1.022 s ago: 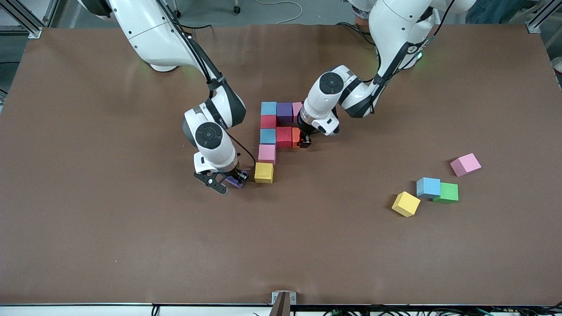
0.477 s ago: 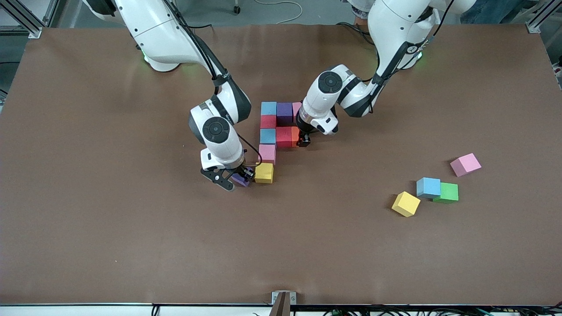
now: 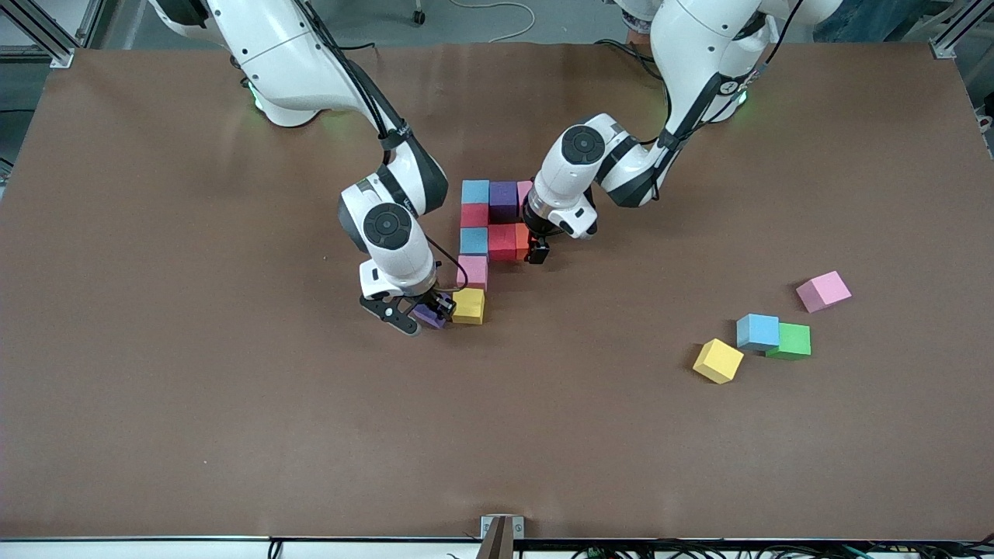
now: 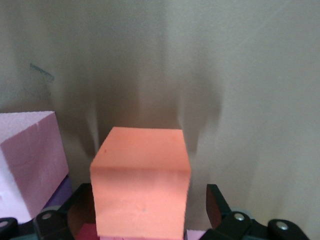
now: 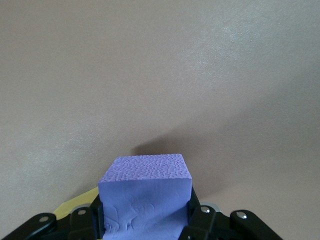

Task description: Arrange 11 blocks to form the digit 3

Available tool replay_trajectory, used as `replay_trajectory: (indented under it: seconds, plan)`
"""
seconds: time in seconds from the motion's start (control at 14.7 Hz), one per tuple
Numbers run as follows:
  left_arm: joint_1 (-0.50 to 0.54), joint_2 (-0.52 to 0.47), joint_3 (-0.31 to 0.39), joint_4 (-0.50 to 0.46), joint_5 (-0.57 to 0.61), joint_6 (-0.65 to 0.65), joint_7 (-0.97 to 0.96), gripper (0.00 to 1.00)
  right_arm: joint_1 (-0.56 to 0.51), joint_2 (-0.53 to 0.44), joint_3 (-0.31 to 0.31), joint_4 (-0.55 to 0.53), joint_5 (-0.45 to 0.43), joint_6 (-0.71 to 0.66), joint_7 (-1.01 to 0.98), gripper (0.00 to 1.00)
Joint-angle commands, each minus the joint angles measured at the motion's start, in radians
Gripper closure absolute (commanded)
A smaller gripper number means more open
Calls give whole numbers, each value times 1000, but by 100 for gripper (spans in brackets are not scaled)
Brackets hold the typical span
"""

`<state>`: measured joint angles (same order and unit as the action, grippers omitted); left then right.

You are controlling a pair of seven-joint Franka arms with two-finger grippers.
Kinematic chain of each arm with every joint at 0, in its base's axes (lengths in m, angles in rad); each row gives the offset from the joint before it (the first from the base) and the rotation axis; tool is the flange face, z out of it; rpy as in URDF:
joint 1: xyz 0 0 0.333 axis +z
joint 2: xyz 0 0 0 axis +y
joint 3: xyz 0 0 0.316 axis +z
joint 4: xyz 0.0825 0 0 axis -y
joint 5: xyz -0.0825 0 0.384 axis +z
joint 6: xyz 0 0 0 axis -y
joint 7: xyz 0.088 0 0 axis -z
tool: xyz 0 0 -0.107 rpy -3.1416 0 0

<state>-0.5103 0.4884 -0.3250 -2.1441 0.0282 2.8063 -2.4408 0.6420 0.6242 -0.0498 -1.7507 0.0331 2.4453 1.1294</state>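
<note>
The left gripper (image 3: 536, 252) covers most of the orange block (image 3: 523, 241) at the end of the middle bar of the digit 3 (image 3: 489, 233); its fingers (image 4: 216, 205) stand apart on both sides of that block, not touching. The right gripper (image 3: 423, 314) is clamped on a purple block (image 3: 429, 316) (only a corner shows from the front), just beside the yellow block (image 3: 468, 305). The brown table (image 3: 233, 404) carries loose pink (image 3: 823, 291), blue (image 3: 758, 331), yellow (image 3: 718, 361) and green (image 3: 792, 340) cubes toward the left arm's end.
</note>
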Motion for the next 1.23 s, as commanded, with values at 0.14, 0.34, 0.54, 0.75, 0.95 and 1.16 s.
replay_trajectory:
  seconds: [0.14, 0.34, 0.54, 0.75, 0.95, 1.16]
  plan:
    - [-2, -163, -11, 0, 16, -175, -18, 0, 15, -24, -4, -38, 5, 29, 16, 100]
    - [12, -202, -9, 91, 19, -336, 21, 0, 10, -24, -4, -39, 4, 20, 3, 100]
    - [62, -191, 0, 217, 18, -491, 176, 0, -1, -35, -5, -39, 4, 0, -34, 100]
    - [160, -173, 0, 308, 18, -536, 395, 0, -7, -63, -13, -20, 2, -75, -66, 100]
    - [191, -53, 4, 475, 22, -538, 500, 0, -27, -83, -15, 69, 2, -207, -66, 100]
    - [196, 33, 55, 588, 90, -551, 635, 0, -25, -75, -13, 164, 8, -259, -2, 100]
